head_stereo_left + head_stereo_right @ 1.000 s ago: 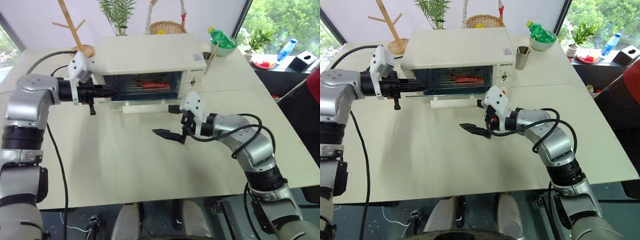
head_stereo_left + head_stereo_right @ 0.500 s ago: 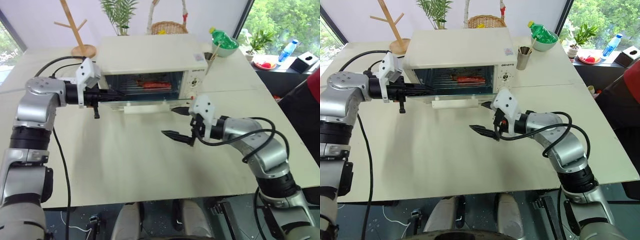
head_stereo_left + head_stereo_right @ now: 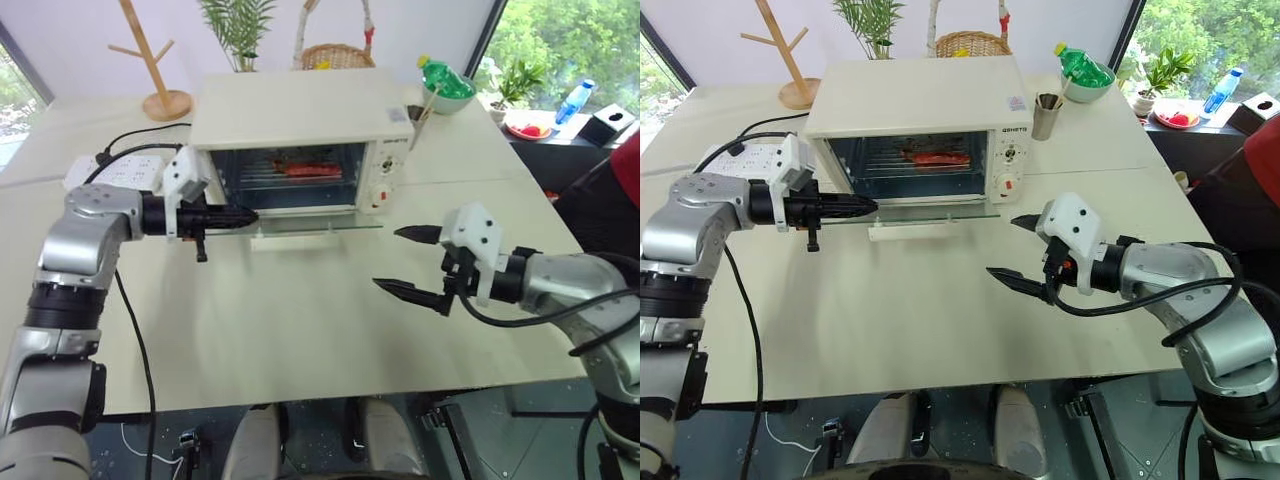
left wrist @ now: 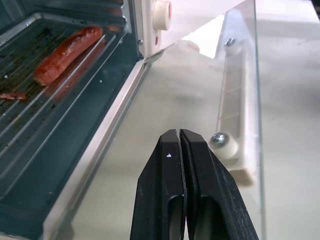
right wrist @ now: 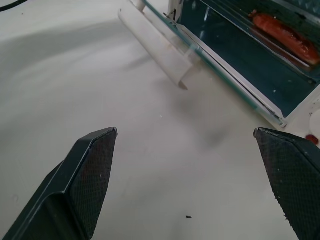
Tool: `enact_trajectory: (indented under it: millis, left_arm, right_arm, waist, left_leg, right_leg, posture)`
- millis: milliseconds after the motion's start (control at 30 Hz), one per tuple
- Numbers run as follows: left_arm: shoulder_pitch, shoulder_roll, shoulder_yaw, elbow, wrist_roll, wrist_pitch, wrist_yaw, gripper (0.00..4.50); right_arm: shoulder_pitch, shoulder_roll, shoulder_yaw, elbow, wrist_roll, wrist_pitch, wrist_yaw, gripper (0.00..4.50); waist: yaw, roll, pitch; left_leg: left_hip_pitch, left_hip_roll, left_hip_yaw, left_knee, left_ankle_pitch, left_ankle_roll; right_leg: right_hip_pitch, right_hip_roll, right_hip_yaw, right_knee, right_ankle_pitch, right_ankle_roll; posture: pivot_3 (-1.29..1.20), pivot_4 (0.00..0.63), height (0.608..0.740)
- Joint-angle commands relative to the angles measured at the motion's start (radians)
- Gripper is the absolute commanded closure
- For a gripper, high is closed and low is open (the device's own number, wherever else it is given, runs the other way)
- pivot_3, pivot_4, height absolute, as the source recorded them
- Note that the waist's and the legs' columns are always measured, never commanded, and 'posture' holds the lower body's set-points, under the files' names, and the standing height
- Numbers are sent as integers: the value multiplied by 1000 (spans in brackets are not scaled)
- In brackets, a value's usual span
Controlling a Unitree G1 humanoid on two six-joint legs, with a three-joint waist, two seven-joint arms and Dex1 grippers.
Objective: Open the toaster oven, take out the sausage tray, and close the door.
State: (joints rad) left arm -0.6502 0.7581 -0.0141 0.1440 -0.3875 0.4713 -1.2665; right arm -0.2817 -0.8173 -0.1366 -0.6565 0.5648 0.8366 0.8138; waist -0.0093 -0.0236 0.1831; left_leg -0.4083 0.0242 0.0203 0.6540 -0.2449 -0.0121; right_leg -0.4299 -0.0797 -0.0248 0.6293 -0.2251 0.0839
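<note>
Here, door lowered partway, left claw pinched empty above glass, right claw spread wide, empty

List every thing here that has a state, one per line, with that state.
door: open, folded partway down in front of the oven.
toaster oven: open, red light lit on its control panel.
sausage tray: inside the oven, sausage on it.
left gripper: shut, empty, at the door's left edge.
right gripper: wide open, empty, over the table.
green bottle: lying in a bowl, yellow cap on.
</note>
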Motion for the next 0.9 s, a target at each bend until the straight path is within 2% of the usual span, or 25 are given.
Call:
enact_trajectory:
  millis: [33, 467, 567, 800, 900]
  left_arm:
    - [33, -16, 30, -71, -36, 32, 39, 4426]
    - [178, -111, 40, -140, -65, 81, 167, 4426]
    - [202, -117, 33, -139, -58, 79, 165, 3579]
    - [226, -115, 25, -114, -36, 62, 162, 22]
    - [227, -114, 20, -98, -23, 49, 162, 22]
  right_arm:
    - [-36, -21, -44, -26, 44, 7, -5, 0]
    - [-126, -18, 2, 36, 112, 12, -8, 0]
    - [-137, -17, 5, 46, 117, 13, -10, 0]
    - [-154, -13, 4, 59, 133, 19, -25, 0]
    - [-153, -14, 3, 61, 134, 18, -29, 0]
  waist:
    - [2, 0, 0]
    - [25, 0, 0]
    - [24, 0, 0]
    - [21, 0, 0]
    - [21, 0, 0]
  left_leg:
    - [0, 0, 0, 0, 0, 0]
    - [0, 0, 0, 1, 0, 0]
    - [-1, -1, 0, 2, 0, 0]
    - [0, 0, 0, 2, 0, 0]
    - [0, 0, 0, 2, 0, 0]
  right_leg:
    - [0, 0, 0, 0, 0, 0]
    - [1, -1, 0, -1, 0, 0]
    - [1, -1, 0, -1, 0, -1]
    - [1, 0, 0, -1, -1, -2]
    - [1, -1, 0, -1, -1, -2]
  posture:
    - [0, 150, 740]
    - [0, 150, 740]
    - [0, 150, 740]
    - [0, 150, 740]
    - [0, 150, 740]
